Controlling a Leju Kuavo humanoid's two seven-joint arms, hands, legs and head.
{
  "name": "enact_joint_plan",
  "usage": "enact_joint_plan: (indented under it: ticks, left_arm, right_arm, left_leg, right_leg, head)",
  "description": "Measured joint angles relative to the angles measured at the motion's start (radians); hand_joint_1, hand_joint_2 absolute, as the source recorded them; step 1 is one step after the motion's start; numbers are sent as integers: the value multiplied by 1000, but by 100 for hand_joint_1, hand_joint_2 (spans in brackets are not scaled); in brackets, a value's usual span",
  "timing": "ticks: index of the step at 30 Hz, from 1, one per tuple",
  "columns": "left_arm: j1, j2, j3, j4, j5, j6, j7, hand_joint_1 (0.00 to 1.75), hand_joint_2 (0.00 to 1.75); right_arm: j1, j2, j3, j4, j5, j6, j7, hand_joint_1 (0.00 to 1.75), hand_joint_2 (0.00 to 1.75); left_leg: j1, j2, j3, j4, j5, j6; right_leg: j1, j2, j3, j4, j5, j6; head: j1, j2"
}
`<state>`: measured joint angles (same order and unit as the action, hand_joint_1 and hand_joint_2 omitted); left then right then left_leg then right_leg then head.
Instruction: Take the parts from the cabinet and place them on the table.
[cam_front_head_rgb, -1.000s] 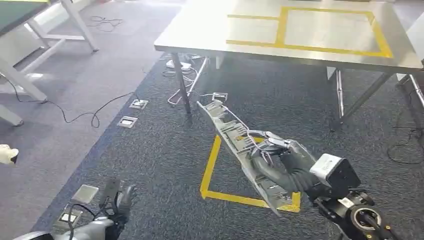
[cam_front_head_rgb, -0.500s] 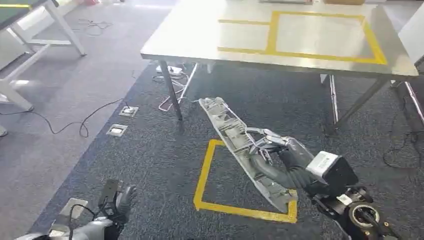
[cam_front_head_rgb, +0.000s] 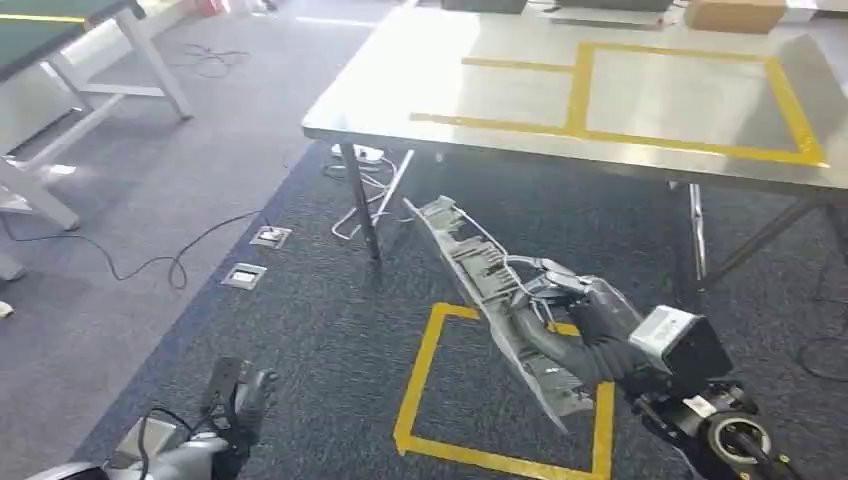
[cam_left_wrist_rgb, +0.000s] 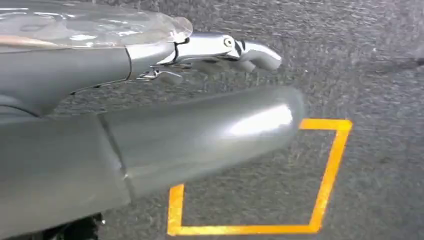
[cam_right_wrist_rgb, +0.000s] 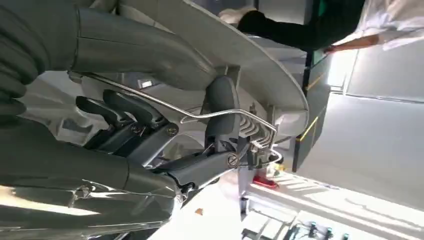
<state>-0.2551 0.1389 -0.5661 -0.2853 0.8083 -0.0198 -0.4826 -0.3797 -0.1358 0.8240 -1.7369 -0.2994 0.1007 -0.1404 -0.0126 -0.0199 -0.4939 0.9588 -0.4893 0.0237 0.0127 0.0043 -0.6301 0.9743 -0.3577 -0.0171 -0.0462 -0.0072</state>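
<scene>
Right hand out front and low, fingers wrapped around the part, thumb pressed on its far face. Left hand hangs low at the side, fingers loosely extended, holding nothing.

Matt grey plastic part with thin wire, brushed-metal table, rough dark carpet.

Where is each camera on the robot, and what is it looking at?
Head view: high on the body, looking down at the table, floor and both hands.
Left wrist view: behind the left hand, looking at carpet and yellow tape.
Right wrist view: behind the right hand holding the long grey part.
Shared: head and right wrist views show the part.
</scene>
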Motion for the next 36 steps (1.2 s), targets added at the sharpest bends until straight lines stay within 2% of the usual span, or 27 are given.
enact_joint_plan:
  ticks: [2,3,4,5,7,8,9,10,12,13,14,16,18,19,20,23,24,25,26,28,29,30,31,32,34,35,36]
  left_arm:
    - [-1,2,0,0,1,0,-1,0,0]
    - [0,6,0,0,1,0,-1,0,0]
    - [-1,4,0,0,0,-1,-3,0,0]
    - [-2,4,0,0,1,-1,-3,0,0]
    - [1,6,0,0,2,-1,-3,0,0]
    - [4,6,0,0,2,-1,-3,0,0]
    - [6,7,0,0,2,-1,-3,0,0]
    - [6,8,0,0,2,-1,-3,0,0]
    - [5,10,0,0,1,-1,-3,0,0]
    - [6,10,0,0,1,-1,-3,0,0]
    - [4,10,0,0,0,-1,-3,0,0]
    - [7,10,0,0,-3,-1,-3,0,0]
    - [6,6,0,0,-3,-1,-2,0,0]
    - [6,4,0,0,-5,-1,-3,0,0]
    - [4,3,0,0,-9,-1,-3,0,0]
    - [3,2,0,0,-15,-1,1,0,0]
    - [4,1,0,0,-16,0,4,0,0]
    - [4,1,0,0,-17,0,5,0,0]
    - [3,-1,0,0,-18,0,8,0,0]
    - [2,-7,0,0,-20,0,8,0,0]
    - [-3,-14,-1,0,-20,-1,8,0,0]
    - [-5,-13,0,0,-20,0,11,0,0]
    - [-4,-11,0,0,-20,0,13,0,0]
    - [-3,-13,-1,0,-20,0,13,0,0]
    - [-8,-12,-1,0,-20,0,13,0,0]
    - [-9,-13,-1,0,-21,-1,12,0,0]
    - [-13,-14,-1,0,-21,-1,12,0,0]
  right_arm:
    - [-1,0,-17,-9,-2,-23,-1,175,175]
    - [-1,0,-23,-15,-2,-30,-2,175,175]
    - [-2,0,-29,-18,-3,-36,-3,175,175]
    - [-3,0,-35,-18,-3,-42,-2,175,175]
    - [-2,-1,-45,-20,-3,-46,-2,175,175]
    - [-1,-1,-52,-21,-3,-48,-2,175,175]
    - [-1,-1,-56,-21,-3,-49,-2,175,175]
    - [0,-1,-60,-22,-3,-51,-2,175,175]
    - [0,-1,-66,-23,-3,-56,-2,175,175]
    - [0,-1,-71,-23,-4,-56,-3,175,175]
    - [0,-2,-79,-23,-4,-56,-5,175,175]
    - [4,-2,-86,-27,-4,-55,-8,175,175]
    - [7,-2,-93,-29,-4,-52,-10,175,175]
    - [8,-2,-97,-29,-4,-51,-10,175,175]
    - [8,-2,-101,-31,-3,-51,-11,175,175]
    - [18,-2,-111,-31,0,-51,-14,175,175]
    - [24,-3,-113,-31,2,-51,-14,175,175]
    - [29,-4,-116,-31,2,-52,-14,175,175]
    - [30,-4,-118,-31,3,-53,-14,175,175]
    - [30,-4,-127,-32,5,-53,-14,175,175]
    - [32,-6,-130,-32,6,-54,-15,175,175]
    - [29,-6,-132,-32,9,-56,-14,175,175]
    - [32,-6,-133,-33,11,-56,-16,175,175]
    - [33,-7,-137,-33,13,-57,-17,175,175]
    - [34,-7,-142,-35,16,-57,-18,175,175]
    - [32,-8,-144,-35,15,-57,-18,175,175]
    - [32,-7,-145,-35,16,-57,-18,175,175]
  left_leg:
    - [1,1,7,7,1,-10]
    - [2,3,-6,31,-2,-13]
    - [2,6,-32,86,5,-20]
    - [5,8,-78,158,-11,-24]
    - [14,11,-181,300,-76,-37]
    - [18,12,-218,332,-106,-40]
    - [21,13,-236,328,-112,-41]
    - [23,13,-235,291,-89,-43]
    - [23,14,-186,132,32,-40]
    - [23,16,-158,46,108,-39]
    - [19,18,-158,-12,116,-36]
    - [19,18,-152,-2,133,-17]
    - [22,18,-136,-3,127,-5]
    - [22,18,-125,-6,123,2]
    - [20,17,-118,-5,117,8]
    - [14,17,-103,-5,99,16]
    - [12,16,-95,-5,92,16]
    - [11,13,-83,-5,84,17]
    - [7,12,-69,-5,76,17]
    - [4,11,-47,-8,58,18]
    - [0,11,-41,-5,54,13]
    - [4,10,-50,-6,53,9]
    - [6,10,-49,-9,54,1]
    - [4,11,-45,-1,58,-3]
    - [5,12,-43,14,42,-14]
    - [5,12,-69,64,23,-18]
    - [9,12,-116,144,-1,-26]
  right_leg:
    - [3,1,7,-8,-8,-8]
    - [-9,3,25,-18,-8,-9]
    - [-10,1,35,-24,-12,-12]
    - [-11,1,43,-30,-15,-16]
    - [-14,2,57,-32,-29,-15]
    - [-16,3,65,-32,-36,-14]
    - [-16,5,73,-32,-44,-12]
    - [-17,6,84,-32,-52,-10]
    - [-19,7,108,-33,-70,-2]
    - [-20,6,114,-33,-80,3]
    - [-13,9,118,-22,-89,11]
    - [-10,12,126,-21,-98,25]
    - [-12,11,134,-19,-111,33]
    - [-15,6,121,8,-126,38]
    - [-15,3,93,72,-151,41]
    - [-14,2,-41,306,-243,46]
    - [-14,2,-60,319,-243,44]
    - [-13,2,-56,287,-216,40]
    - [-11,3,-34,217,-164,33]
    - [-2,2,27,36,-29,7]
    - [4,1,29,4,-32,-3]
    - [7,0,38,-27,-49,-3]
    - [10,1,49,-25,-34,-4]
    - [10,1,48,-34,-39,-9]
    - [-5,3,88,-55,-35,-11]
    - [-9,2,97,-58,-37,-14]
    - [-9,0,101,-59,-42,-16]
  head:
    - [-3,0]
    - [-3,0]
    - [-7,0]
    - [-11,0]
    - [-16,0]
    - [-18,0]
    - [-21,0]
    - [-23,0]
    - [-25,0]
    - [-27,0]
    - [-29,0]
    - [-23,0]
    - [-16,0]
    - [-15,0]
    - [-12,0]
    - [-8,0]
    - [-6,0]
    - [-5,0]
    - [-4,0]
    - [-2,0]
    - [-6,0]
    - [-1,0]
    - [-1,0]
    - [-1,0]
    - [2,0]
    - [-3,0]
    - [-5,0]
